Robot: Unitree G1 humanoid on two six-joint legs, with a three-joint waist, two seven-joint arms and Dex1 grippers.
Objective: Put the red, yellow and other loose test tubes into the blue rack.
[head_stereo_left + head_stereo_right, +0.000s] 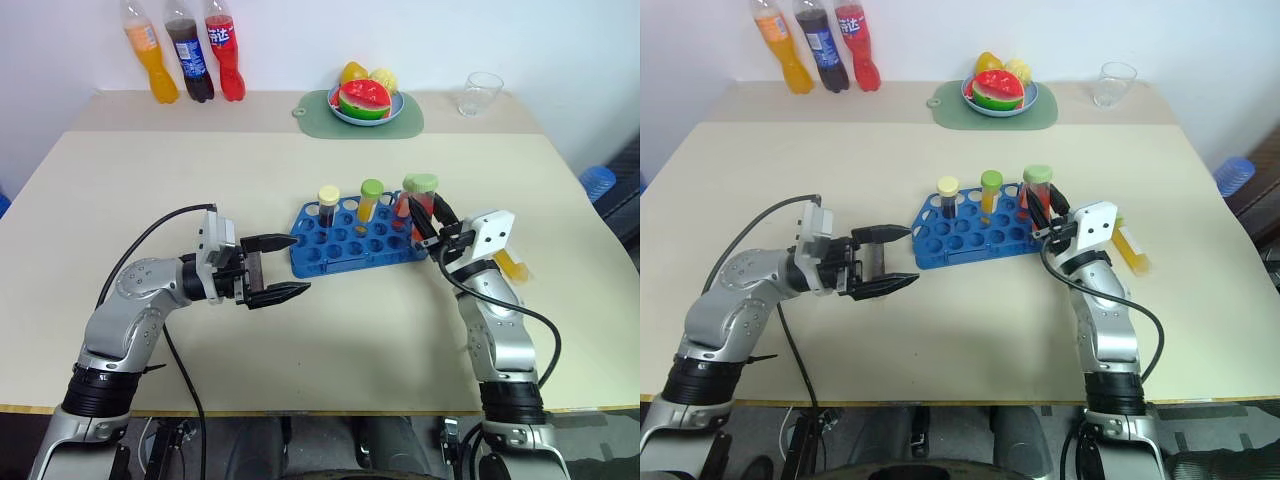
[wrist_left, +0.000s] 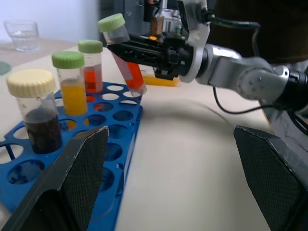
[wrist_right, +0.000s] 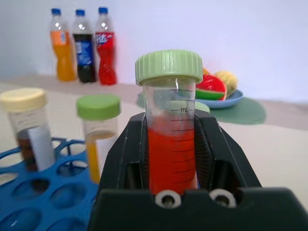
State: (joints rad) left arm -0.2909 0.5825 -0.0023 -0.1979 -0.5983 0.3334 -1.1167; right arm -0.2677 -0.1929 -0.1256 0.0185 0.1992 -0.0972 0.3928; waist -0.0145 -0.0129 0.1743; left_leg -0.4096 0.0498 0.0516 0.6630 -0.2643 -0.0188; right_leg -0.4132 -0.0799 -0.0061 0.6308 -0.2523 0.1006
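The blue rack [image 1: 350, 240] sits mid-table. A dark tube with a pale cap [image 1: 328, 205], a yellow tube with a green cap [image 1: 371, 200] and a red-orange tube [image 2: 90, 67] stand upright in it. My right gripper [image 1: 425, 215] is shut on a red test tube with a green cap [image 3: 169, 139], held tilted over the rack's right end. Another tube of yellow-orange liquid [image 1: 513, 266] lies on the table to the right of that wrist. My left gripper [image 1: 285, 266] is open and level with nothing in it, just off the rack's left end.
Three soda bottles [image 1: 185, 50] stand at the table's back left. A blue plate of fruit [image 1: 366, 100] rests on a green mat at the back centre, and a clear glass [image 1: 481, 93] stands at the back right. Bare tabletop lies in front of the rack.
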